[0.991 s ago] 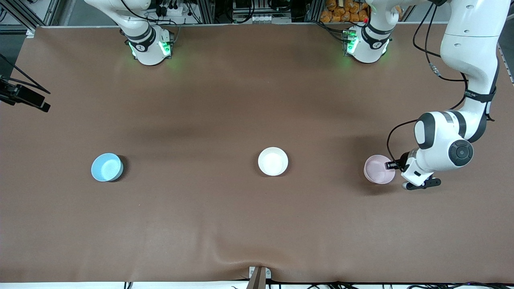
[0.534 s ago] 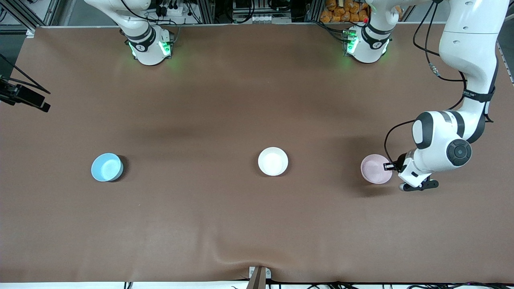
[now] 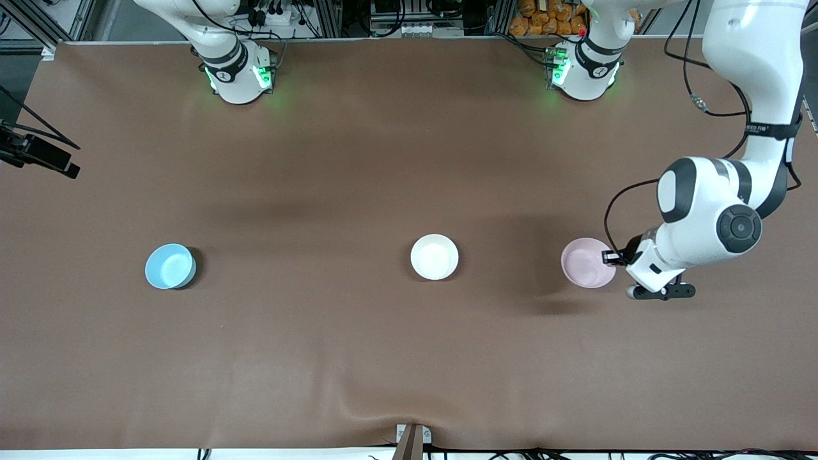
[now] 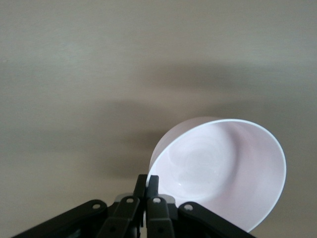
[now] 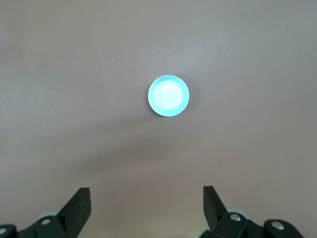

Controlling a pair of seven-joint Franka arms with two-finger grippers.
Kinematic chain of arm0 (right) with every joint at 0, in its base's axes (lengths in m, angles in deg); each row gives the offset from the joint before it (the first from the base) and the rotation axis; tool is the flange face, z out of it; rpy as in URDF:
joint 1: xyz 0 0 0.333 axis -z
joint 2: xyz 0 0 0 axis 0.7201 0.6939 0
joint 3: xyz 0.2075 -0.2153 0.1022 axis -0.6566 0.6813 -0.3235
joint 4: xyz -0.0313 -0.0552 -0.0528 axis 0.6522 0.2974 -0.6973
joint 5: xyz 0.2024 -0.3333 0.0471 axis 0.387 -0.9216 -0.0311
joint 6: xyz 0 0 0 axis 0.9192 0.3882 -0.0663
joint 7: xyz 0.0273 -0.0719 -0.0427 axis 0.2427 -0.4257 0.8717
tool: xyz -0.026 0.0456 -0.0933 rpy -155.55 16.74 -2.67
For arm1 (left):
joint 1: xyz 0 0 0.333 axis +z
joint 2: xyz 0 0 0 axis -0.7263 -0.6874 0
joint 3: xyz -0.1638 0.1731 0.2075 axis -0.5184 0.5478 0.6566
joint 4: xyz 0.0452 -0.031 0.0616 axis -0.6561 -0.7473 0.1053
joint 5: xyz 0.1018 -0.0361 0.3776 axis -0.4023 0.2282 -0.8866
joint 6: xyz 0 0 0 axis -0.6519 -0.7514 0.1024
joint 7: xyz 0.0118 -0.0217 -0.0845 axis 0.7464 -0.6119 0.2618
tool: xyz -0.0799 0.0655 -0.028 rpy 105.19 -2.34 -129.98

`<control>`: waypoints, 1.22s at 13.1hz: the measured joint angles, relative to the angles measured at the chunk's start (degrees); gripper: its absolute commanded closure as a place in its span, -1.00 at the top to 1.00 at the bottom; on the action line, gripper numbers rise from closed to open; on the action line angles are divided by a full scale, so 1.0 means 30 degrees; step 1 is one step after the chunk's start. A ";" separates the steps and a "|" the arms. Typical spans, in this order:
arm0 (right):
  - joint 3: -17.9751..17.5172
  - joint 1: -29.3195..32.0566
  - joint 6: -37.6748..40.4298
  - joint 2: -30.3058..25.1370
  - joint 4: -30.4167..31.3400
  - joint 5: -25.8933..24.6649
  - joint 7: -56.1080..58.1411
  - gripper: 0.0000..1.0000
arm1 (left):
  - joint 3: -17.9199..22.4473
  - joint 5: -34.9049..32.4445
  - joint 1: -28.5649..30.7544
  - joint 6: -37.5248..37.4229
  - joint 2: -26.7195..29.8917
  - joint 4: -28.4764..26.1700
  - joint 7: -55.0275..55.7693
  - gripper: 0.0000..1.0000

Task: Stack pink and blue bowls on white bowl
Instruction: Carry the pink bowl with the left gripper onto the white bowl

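Observation:
My left gripper (image 3: 610,257) is shut on the rim of the pale pink bowl (image 3: 586,262), at the side toward the left arm's end of the table. In the left wrist view the fingertips (image 4: 147,179) pinch the rim, and the pink bowl (image 4: 223,168) hangs tilted well above the table. The white bowl (image 3: 434,257) sits upright mid-table. Toward the right arm's end rests the blue bowl (image 3: 170,266). High over the blue bowl (image 5: 168,95), my right gripper (image 5: 147,198) stands open and empty; it shows at the left edge of the front view.
My black right gripper (image 3: 39,156) juts in at the right arm's end of the table. A metal bracket (image 3: 412,439) sits at the table edge nearest the front camera, where the brown cover wrinkles.
The left gripper closed on the pink bowl's rim, then carried the bowl a short way toward the white bowl. The right arm has not moved.

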 measured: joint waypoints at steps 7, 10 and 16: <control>0.0027 0.0006 0.0000 0.0000 -0.0034 -0.0018 0.0000 1.00 | -0.3710 0.0198 -0.0933 -0.0495 0.0228 0.1403 0.5512 -1.00; 0.0031 0.0007 0.0000 0.0001 -0.0043 -0.0019 0.0000 1.00 | -0.3830 0.0217 -0.2853 -0.0487 -0.0322 0.2166 0.8058 -1.00; 0.0035 0.0008 0.0000 0.0000 -0.0067 -0.0020 0.0000 1.00 | -0.3719 0.0218 -0.5862 0.1398 -0.4211 0.4156 1.1531 -1.00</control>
